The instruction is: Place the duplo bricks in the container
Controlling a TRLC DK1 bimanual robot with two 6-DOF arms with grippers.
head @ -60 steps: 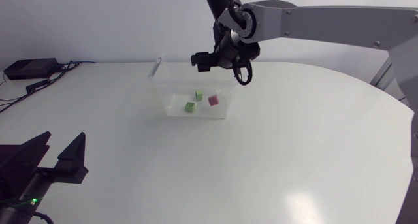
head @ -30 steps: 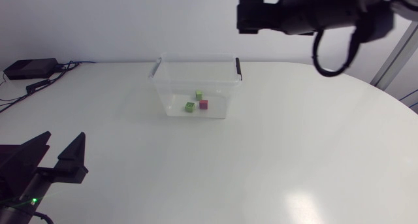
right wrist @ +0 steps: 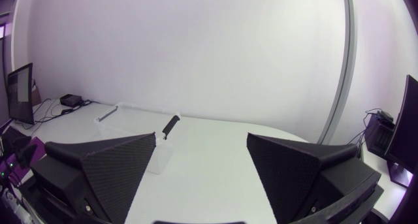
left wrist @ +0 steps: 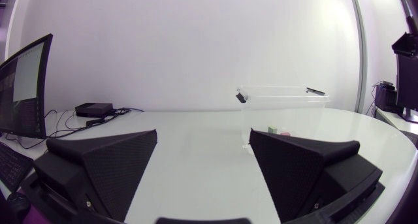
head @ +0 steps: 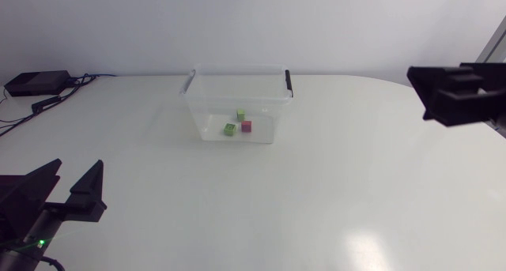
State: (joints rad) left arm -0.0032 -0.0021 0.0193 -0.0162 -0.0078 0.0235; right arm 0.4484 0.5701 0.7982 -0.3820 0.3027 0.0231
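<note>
A clear plastic container (head: pixel 207 113) with black handles stands at the back middle of the table. Inside lie two green duplo bricks (head: pixel 240 114) (head: pixel 229 129) and a pink brick (head: pixel 247 126). My left gripper (head: pixel 67 188) rests open and empty at the near left corner, far from the container. Its wrist view looks across the table at the container (left wrist: pixel 294 110), with a green brick (left wrist: pixel 272 128) and the pink brick (left wrist: pixel 285 132) visible through the wall. My right gripper (head: pixel 443 93) hangs at the right edge, high above the table. It stands open and empty (right wrist: pixel 202 175), with the container (right wrist: pixel 127 123) well ahead.
A black box (head: pixel 35 83) with cables lies at the back left corner of the table. The white tabletop (head: pixel 316 192) spreads wide between the container and both grippers.
My right arm pulled away from above the container, up and over to the right edge, its fingers opening. The pink brick shifted left to lie beside a green one. The left arm kept still.
</note>
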